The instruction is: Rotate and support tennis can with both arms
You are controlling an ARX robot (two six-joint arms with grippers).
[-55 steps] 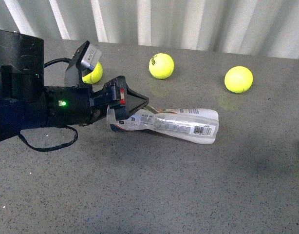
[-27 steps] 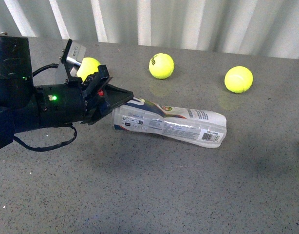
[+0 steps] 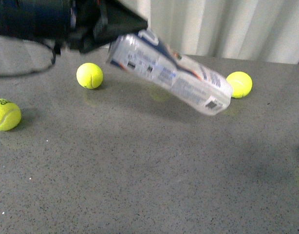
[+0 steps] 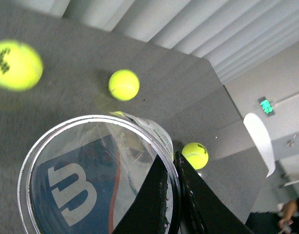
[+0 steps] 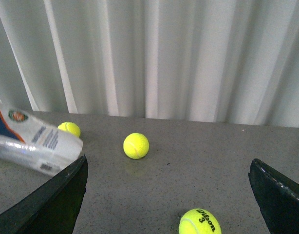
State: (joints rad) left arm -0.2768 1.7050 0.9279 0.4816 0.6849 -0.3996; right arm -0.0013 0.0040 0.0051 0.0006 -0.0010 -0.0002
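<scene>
The tennis can [image 3: 169, 73] is now hanging clear of the table [image 3: 140, 185], closed end tilting down; half a second ago it was lying flat. Your left gripper [image 3: 121, 23] is clamping the open rim, one finger inside. Your right gripper [image 5: 167, 163] is gaping wide, holding nothing, near the closed end, so you are likely still owing the support.

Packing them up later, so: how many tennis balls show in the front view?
3. One tennis ball at near left, one farther back on the left, one at right, just past the end of the airborne tennis can. The can may hide another.
</scene>
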